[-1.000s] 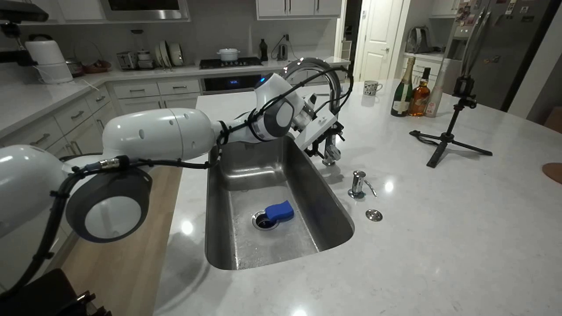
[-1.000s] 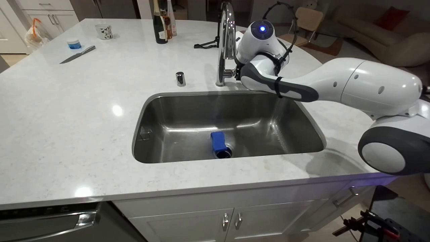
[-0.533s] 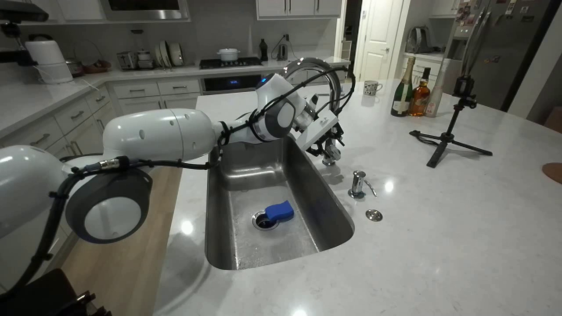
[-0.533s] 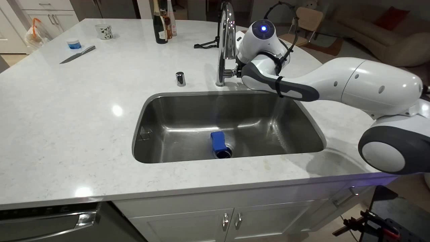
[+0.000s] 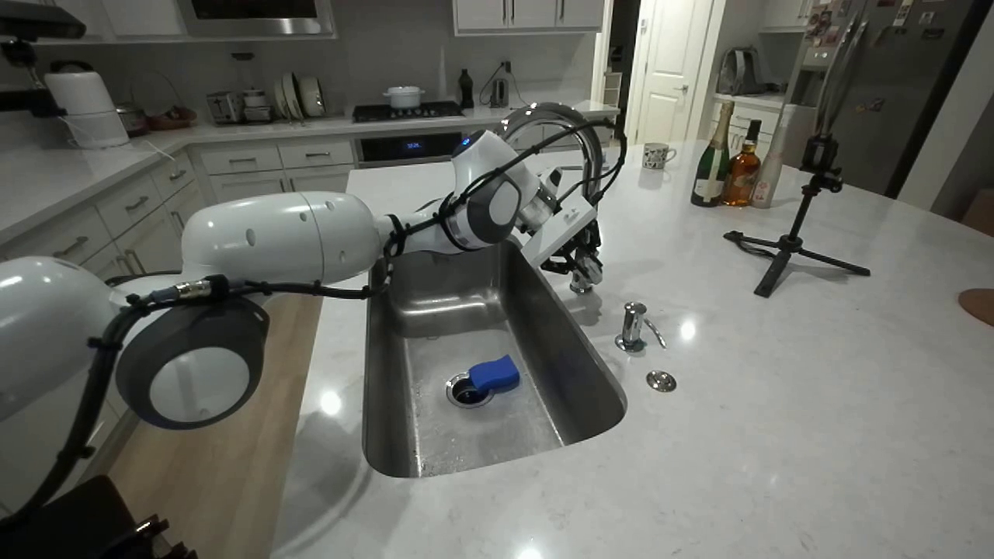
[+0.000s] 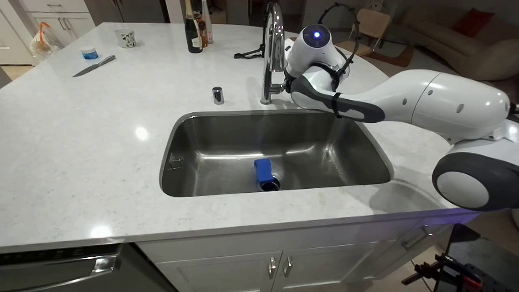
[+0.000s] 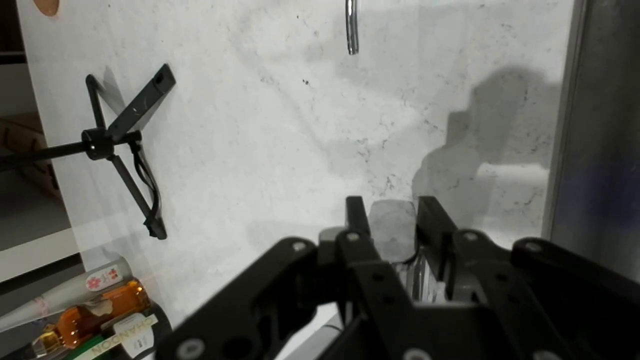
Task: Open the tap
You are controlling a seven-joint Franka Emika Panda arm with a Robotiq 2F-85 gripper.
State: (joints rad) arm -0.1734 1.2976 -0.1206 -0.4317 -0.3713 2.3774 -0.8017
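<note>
A: Item one: chrome gooseneck tap [image 6: 275, 48]. Location?

B: Upright on the countertop [image 6: 101, 162], just outside the far long rim of the sink [image 6: 243, 132], as seen in an exterior view. Spout arched over the basin; no stream of water showing beneath it.

A: Item two: Robotiq gripper [image 7: 393, 215]. How does the tap lie from it?

B: Side handle [image 7: 393, 234] right at the fingertips; column just beside the gripper. The handle stub leaves the upright column level, roughly along the sink's long rim, pointing toward the gripper. Judgement: the coming move turns on that axis, the handle wanting a swing about it rather than a pull along it.

A: Condition of jaws?

B: Narrowly parted, one finger each side of the side handle, which fills the gap. Entered as gripping it. Firmness of hold: not legible. Lower part of handle: hidden by the black fingers [image 7: 356, 215].

A: Sundries?

B: One chrome soap dispenser [image 5: 633, 326], outside the sink's same rim. One blue sponge [image 5: 495, 374], inside the sink at the edge of the drain [image 5: 469, 390].

A: Progress?

B: Probably handle held, water not yet running. Direction of turn: undetermined.
</note>
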